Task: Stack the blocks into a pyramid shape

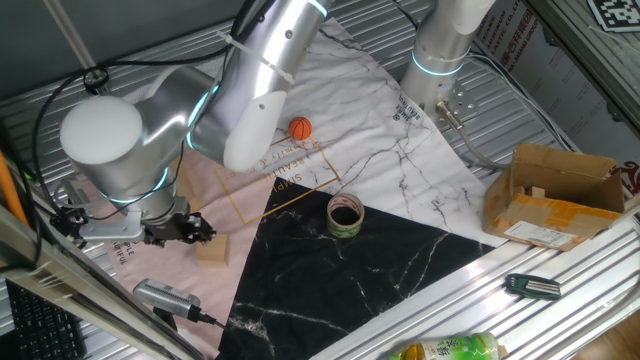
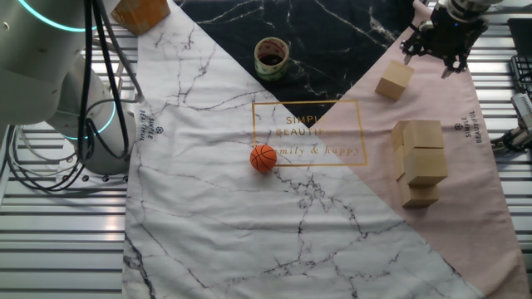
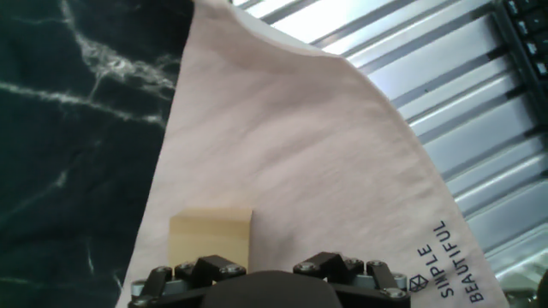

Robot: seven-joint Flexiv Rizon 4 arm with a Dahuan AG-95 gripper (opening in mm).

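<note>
One loose block (image 2: 394,80) lies on the pink cloth, also seen as a tan block (image 1: 212,250) in the other fixed view. My gripper (image 2: 440,51) hovers just beyond and beside that cube, open and holding nothing; it appears as a dark gripper (image 1: 185,227) left of the cube. In the hand view the block (image 3: 211,236) sits at the lower left, in front of the gripper (image 3: 270,274), whose fingertips are cut off by the frame edge. Several more blocks (image 2: 422,162) are clustered tightly together further along the pink cloth, some stacked on others.
An orange ball (image 2: 263,158) rests mid-cloth and a tape roll (image 2: 271,56) stands on the black marble part. A cardboard box (image 1: 555,195), a black pen-like item (image 1: 532,287) and a green bottle (image 1: 450,350) lie to the right. A silver device (image 1: 165,297) sits near the cube.
</note>
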